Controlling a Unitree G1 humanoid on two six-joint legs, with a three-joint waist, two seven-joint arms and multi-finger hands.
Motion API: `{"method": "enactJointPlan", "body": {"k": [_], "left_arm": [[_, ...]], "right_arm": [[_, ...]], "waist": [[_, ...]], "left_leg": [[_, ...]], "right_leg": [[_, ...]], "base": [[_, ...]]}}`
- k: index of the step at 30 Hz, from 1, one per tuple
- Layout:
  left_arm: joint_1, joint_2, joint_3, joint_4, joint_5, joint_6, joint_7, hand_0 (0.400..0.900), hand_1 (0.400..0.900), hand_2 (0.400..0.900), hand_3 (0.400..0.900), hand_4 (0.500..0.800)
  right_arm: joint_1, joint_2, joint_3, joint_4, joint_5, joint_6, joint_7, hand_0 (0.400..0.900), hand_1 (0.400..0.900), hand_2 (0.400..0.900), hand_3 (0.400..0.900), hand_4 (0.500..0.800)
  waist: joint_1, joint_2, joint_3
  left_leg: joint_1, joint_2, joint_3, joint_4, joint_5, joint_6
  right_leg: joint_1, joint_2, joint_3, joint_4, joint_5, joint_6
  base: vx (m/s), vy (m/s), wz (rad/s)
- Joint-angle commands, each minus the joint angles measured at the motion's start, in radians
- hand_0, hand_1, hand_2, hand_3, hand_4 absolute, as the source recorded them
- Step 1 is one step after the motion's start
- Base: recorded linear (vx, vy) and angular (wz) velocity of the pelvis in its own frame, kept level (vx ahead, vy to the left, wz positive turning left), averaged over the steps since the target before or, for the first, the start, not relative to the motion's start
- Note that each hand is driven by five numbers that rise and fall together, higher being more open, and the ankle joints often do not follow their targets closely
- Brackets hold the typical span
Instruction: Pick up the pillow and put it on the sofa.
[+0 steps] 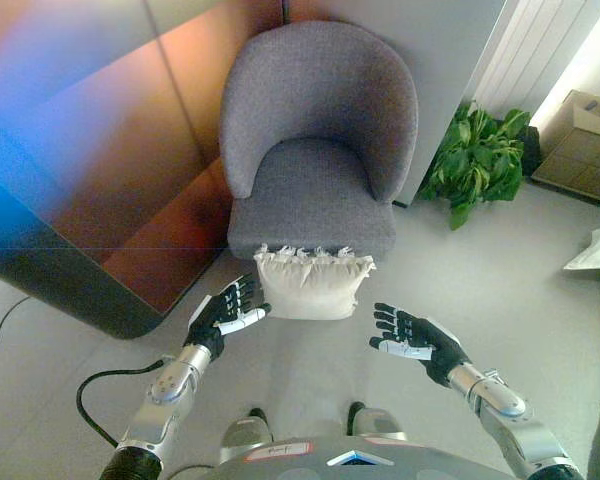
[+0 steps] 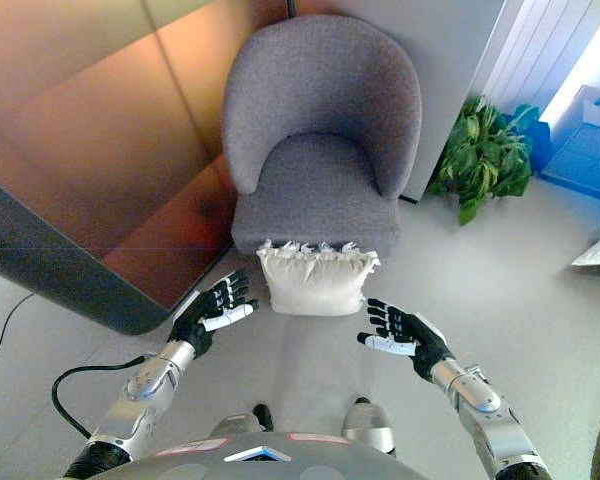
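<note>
The pillow [image 1: 313, 286] leans on the floor against the sofa's [image 1: 315, 160] front edge, both hands spread and empty, left hand [image 1: 226, 316] just beside it, right hand [image 1: 417, 340] apart, so closing in comes next.

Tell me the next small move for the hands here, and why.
Probably bring both hands inward to close on the pillow's sides. The cream pillow stands on the floor against the front of the grey sofa chair, not yet lifted. The left robot hand is open right beside its left edge, and the right robot hand is open but apart from it, so neither grips it yet.
</note>
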Motion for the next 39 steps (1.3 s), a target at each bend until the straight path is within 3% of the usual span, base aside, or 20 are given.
{"method": "enactJointPlan", "body": {"k": [1, 18, 30, 35, 37, 38, 39], "left_arm": [[-0.053, 0.021, 0.060, -0.039, 0.025, -0.088, 0.001, 0.900, 0.900, 0.900, 0.900, 0.800], [-0.063, 0.022, 0.047, -0.032, 0.036, -0.084, 0.002, 0.900, 0.900, 0.900, 0.900, 0.800], [-0.060, 0.025, 0.039, -0.042, 0.014, -0.081, 0.002, 0.900, 0.900, 0.900, 0.900, 0.800], [-0.049, 0.027, 0.043, -0.063, -0.001, -0.077, -0.008, 0.900, 0.900, 0.900, 0.900, 0.800], [-0.038, 0.021, 0.044, -0.085, -0.015, -0.072, -0.014, 0.900, 0.900, 0.900, 0.900, 0.800], [-0.029, 0.013, 0.042, -0.099, -0.030, -0.069, -0.020, 0.900, 0.900, 0.900, 0.900, 0.800], [-0.029, 0.013, 0.042, -0.099, -0.030, -0.069, -0.020, 0.900, 0.900, 0.900, 0.900, 0.800]], "right_arm": [[-0.045, 0.001, -0.005, -0.043, 0.008, -0.111, 0.006, 0.900, 0.900, 0.900, 0.900, 0.800], [-0.043, -0.001, 0.014, -0.054, -0.022, -0.113, 0.002, 0.900, 0.900, 0.900, 0.900, 0.800], [-0.052, -0.021, -0.004, -0.078, -0.022, -0.120, -0.008, 0.900, 0.900, 0.900, 0.900, 0.800], [-0.060, -0.031, -0.012, -0.085, -0.014, -0.126, -0.015, 0.900, 0.900, 0.900, 0.900, 0.800], [-0.063, -0.030, -0.014, -0.085, -0.007, -0.128, -0.023, 0.900, 0.900, 0.900, 0.900, 0.800], [-0.068, -0.032, -0.015, -0.085, -0.015, -0.125, -0.032, 0.900, 0.900, 0.900, 0.900, 0.800], [-0.068, -0.032, -0.015, -0.084, -0.016, -0.126, -0.032, 0.900, 0.900, 0.900, 0.900, 0.800]], "waist": [[0.014, -0.033, -0.064], [0.011, -0.037, -0.070], [0.003, -0.019, -0.038], [0.006, -0.012, -0.010], [0.015, -0.002, 0.028], [0.033, -0.003, 0.052], [0.029, 0.000, 0.054]], "left_leg": [[-0.067, 0.034, -0.025, 0.123, -0.074, -0.038], [-0.081, 0.030, -0.031, 0.104, -0.053, -0.036], [-0.122, 0.065, -0.049, 0.146, -0.045, -0.055], [-0.169, 0.109, -0.074, 0.301, -0.064, -0.069], [-0.234, 0.133, -0.098, 0.495, -0.019, -0.071], [-0.280, 0.118, -0.122, 0.600, 0.041, -0.071], [-0.284, 0.120, -0.129, 0.607, 0.039, -0.072]], "right_leg": [[0.067, -0.024, -0.023, -0.037, -0.004, 0.025], [0.048, -0.024, -0.022, -0.035, -0.003, 0.029], [0.021, 0.011, -0.011, -0.020, -0.020, 0.011], [0.031, 0.054, 0.009, -0.009, -0.044, -0.019], [0.070, 0.086, 0.008, -0.015, -0.055, -0.050], [0.100, 0.091, -0.003, -0.029, -0.069, -0.065], [0.102, 0.094, -0.008, -0.030, -0.068, -0.066]], "base": [[0.00, 0.000, 0.00], [0.00, -0.004, 0.01], [-0.01, -0.048, 0.00], [0.02, -0.115, -0.08], [0.04, -0.142, -0.12], [0.03, -0.072, -0.07], [0.04, -0.008, -0.07]]}}
